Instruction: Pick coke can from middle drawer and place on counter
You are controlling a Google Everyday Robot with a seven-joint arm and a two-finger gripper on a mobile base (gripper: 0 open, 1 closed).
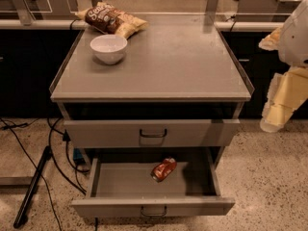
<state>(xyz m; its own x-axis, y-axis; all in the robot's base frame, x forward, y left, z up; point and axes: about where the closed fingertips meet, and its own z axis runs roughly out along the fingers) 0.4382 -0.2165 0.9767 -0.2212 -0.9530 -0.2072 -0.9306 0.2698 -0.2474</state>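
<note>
Though pulled well out toward six o'clock, holds just one thing on its floor: wide shallow grey metal middle drawer (120,182), flat front with a small dark bar handle lowest in view. Lying there on its side, roughly centred, a small red coke can (163,170) with white lettering and silver ends, long axis slanted from seven toward one o'clock, touching none of the drawer walls. Directly above, toward twelve o'clock, a similar grey drawer front (96,131) with its own dark handle, drawn out only slightly, dark gap over it. Topping everything, a broad flat matte grey counter (183,66) with thin clear raised edges at three and nine o'clock. On that slab toward eleven o'clock, a round white bowl (109,48), upright; at twelve o'clock of the bowl, near the back edge, a brown-and-yellow crinkled chip bag (111,20) lying flat. Out at three o'clock, past the counter's right edge and over the speckled floor (269,177), a pale white-and-yellow arm (293,85) ending in the gripper (275,115), level with the upper drawer front, well apart from the can; spread wide open. Toward eight o'clock, black cables (53,148) and a dark rod (31,186) on the floor.
</note>
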